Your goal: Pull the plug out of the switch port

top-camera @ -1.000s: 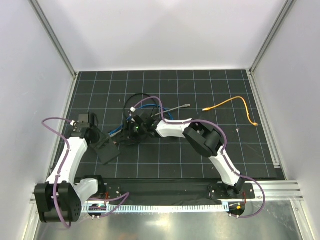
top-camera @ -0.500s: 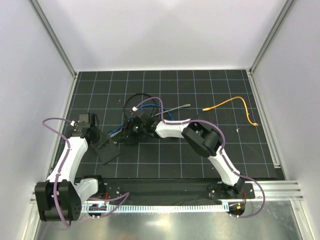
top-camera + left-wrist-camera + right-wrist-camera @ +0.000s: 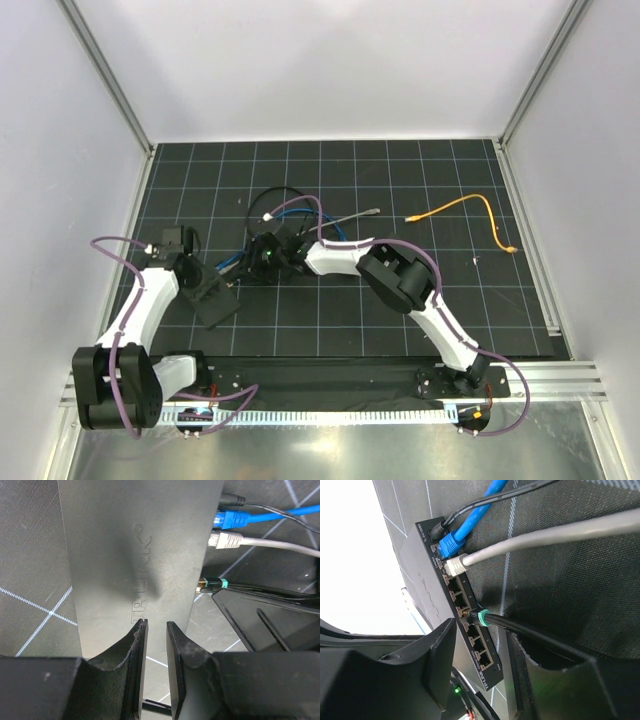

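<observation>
Four plugs [image 3: 227, 519] in the switch [image 3: 135, 555]

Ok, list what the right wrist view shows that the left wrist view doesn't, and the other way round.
Right wrist only: the port face of the switch, with its empty sockets. Left wrist only: the embossed logo on the lid, and the left gripper, its jaws narrowly apart over the lid's near end. Both: the blue plug, the grey plug and the teal-ringed plug, all seated along one edge.
</observation>
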Motion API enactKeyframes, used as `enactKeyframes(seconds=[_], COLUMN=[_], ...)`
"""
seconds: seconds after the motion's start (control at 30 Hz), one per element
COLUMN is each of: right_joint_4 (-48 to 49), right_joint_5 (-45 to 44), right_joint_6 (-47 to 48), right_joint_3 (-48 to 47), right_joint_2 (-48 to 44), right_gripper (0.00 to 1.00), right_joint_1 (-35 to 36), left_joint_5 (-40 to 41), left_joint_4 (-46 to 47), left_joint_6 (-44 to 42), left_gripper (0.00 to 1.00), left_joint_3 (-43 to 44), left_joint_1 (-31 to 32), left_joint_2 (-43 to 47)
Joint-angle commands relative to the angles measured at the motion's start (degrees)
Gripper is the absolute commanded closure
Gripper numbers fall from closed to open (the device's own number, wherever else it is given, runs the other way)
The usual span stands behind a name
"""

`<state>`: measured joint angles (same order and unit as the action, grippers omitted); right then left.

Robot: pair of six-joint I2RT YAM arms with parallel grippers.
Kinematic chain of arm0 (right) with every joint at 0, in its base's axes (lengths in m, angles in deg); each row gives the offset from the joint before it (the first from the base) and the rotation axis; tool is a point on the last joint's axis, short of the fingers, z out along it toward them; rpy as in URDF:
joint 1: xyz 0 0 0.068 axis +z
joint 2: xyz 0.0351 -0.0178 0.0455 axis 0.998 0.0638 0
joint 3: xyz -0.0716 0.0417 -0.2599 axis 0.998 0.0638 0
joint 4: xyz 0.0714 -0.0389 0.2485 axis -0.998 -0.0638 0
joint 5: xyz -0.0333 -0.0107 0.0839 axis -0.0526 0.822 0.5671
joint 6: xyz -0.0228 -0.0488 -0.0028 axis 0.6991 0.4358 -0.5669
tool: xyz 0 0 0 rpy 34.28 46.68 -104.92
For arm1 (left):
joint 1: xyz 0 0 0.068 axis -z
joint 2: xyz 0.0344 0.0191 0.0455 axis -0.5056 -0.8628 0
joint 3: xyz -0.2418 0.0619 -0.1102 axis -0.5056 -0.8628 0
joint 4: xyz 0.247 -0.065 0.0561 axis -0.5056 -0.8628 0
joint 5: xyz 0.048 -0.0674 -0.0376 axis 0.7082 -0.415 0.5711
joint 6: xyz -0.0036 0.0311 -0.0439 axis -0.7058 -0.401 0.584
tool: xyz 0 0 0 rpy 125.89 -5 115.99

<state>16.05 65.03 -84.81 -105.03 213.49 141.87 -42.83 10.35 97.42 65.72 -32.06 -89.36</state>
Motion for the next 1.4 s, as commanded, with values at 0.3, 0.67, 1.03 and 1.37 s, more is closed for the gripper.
enactKeyframes(seconds=[0.3,0.67,1.03,1.37], right_joint_4=[7.65,10.48,6.79,2.48], right_joint_5=[-1.21,-3.84,-6.74,-10.08], right_joint_6=[-7.54,-14.4,-12.91,-7.9], right_joint_3=[4.77,7.5,7.33,5.66], right_joint_2=[2.15,3.38,3.55,3.38], right_gripper=[0.55,0.62,0.7,0.96], right_joint_1=[1.6,1.86,1.86,1.86], left_joint_5=[0.81,0.55,0.99,1.87], left_joint_4=[1.21,0.59,0.5,-0.55], left_joint_6=[0.57,0.21,0.39,0.92], left_gripper=[0.78,0.82,0.83,0.84], left_joint_3=[0.11,0.64,0.64,0.99], left_joint_1=[-0.42,-0.42,-0.42,-0.42], left_joint_2=[-1.23,-1.41,-1.85,-2.72])
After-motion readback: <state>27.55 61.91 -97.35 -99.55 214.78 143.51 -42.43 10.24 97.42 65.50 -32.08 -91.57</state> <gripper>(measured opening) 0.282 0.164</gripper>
